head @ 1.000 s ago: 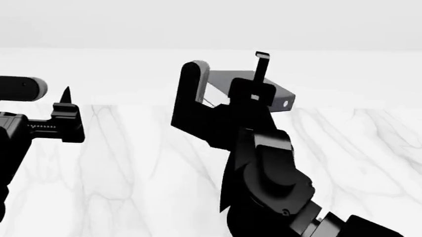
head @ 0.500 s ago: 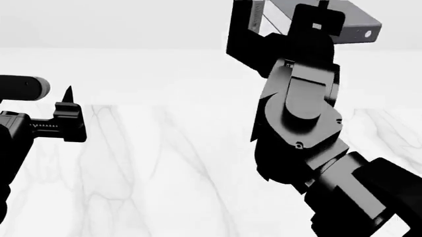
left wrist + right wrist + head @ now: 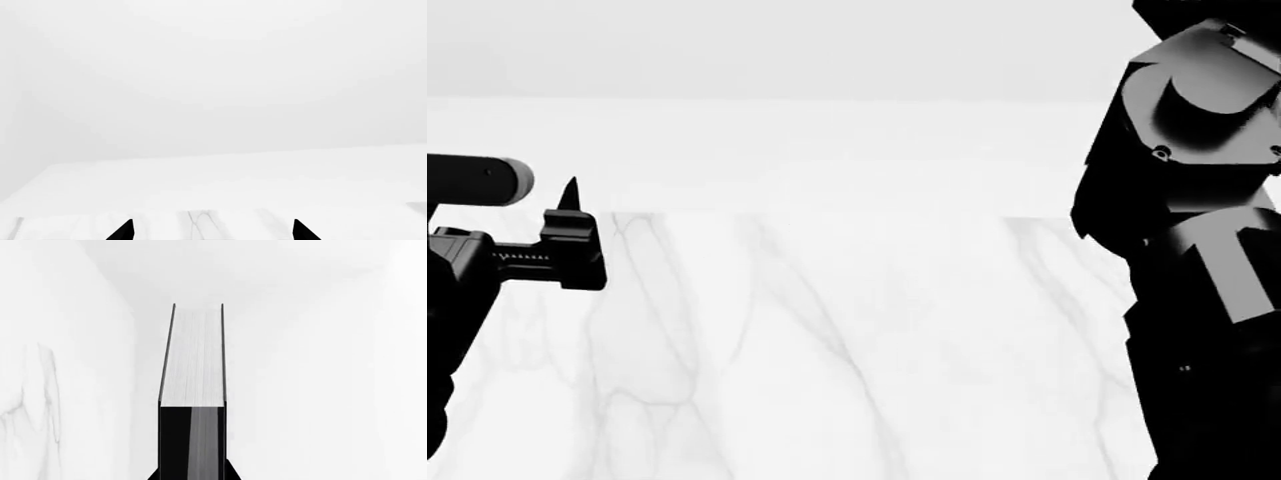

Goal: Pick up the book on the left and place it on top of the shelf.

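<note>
Broad white marble tabletop (image 3: 827,350) with faint grey veining, flat and glossy, far edge meeting a plain white wall, same veined slab edge in the left wrist view (image 3: 200,220)

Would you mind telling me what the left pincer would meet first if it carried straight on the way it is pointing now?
The way looks free. In its wrist view the left pincer points out over the marble table toward an empty pale background, with nothing standing ahead. Depth is unclear there, so a plain wall might lie beyond.
</note>
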Controlling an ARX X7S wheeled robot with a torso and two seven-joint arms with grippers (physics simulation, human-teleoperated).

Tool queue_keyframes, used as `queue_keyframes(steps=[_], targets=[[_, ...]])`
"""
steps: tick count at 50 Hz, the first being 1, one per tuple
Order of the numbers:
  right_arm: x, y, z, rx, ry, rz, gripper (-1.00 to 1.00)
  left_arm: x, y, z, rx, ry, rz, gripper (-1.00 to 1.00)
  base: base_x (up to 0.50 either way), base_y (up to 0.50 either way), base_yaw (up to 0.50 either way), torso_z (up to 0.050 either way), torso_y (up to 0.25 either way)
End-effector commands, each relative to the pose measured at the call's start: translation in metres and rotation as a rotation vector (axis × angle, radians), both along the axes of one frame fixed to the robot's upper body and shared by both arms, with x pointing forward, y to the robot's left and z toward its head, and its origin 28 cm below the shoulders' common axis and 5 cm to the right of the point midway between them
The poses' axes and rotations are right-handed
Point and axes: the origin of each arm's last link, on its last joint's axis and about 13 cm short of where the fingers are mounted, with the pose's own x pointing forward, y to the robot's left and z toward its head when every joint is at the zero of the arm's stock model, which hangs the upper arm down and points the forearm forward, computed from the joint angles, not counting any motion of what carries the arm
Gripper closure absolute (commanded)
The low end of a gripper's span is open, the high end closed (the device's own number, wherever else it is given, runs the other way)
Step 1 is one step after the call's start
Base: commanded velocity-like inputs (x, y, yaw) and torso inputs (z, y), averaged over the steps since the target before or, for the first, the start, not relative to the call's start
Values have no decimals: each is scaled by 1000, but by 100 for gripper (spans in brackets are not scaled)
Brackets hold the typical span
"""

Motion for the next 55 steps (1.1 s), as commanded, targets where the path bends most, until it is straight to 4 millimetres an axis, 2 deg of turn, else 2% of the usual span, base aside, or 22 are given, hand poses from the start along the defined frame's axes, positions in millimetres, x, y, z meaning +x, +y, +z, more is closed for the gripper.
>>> queue_keyframes(steps=[1,7,14,25,37,43,55], targets=[[-20,-29,24,-120,-32,-250,100,0,1,-1,0,1,2,-100,0,0,0,0,0],[-33,-46,20,-113,-9,-390,100,1,1,-2,-2,3,2,-100,0,0,0,0,2],[-47,-64,9,-183,56,-560,100,1,0,-3,0,7,0,-100,0,0,0,2,0],[-67,-76,3,-204,122,-813,100,1,0,-2,2,8,-3,-100,0,0,0,0,2],[-72,-82,-15,-114,147,-858,100,0,0,-4,2,9,-2,-100,0,0,0,0,1],[-73,-88,-34,-57,147,-848,100,0,0,-6,1,13,0,-100,0,0,0,0,0],[-83,-103,-60,-15,159,-898,100,0,0,-6,6,14,2,-100,0,0,0,0,1]])
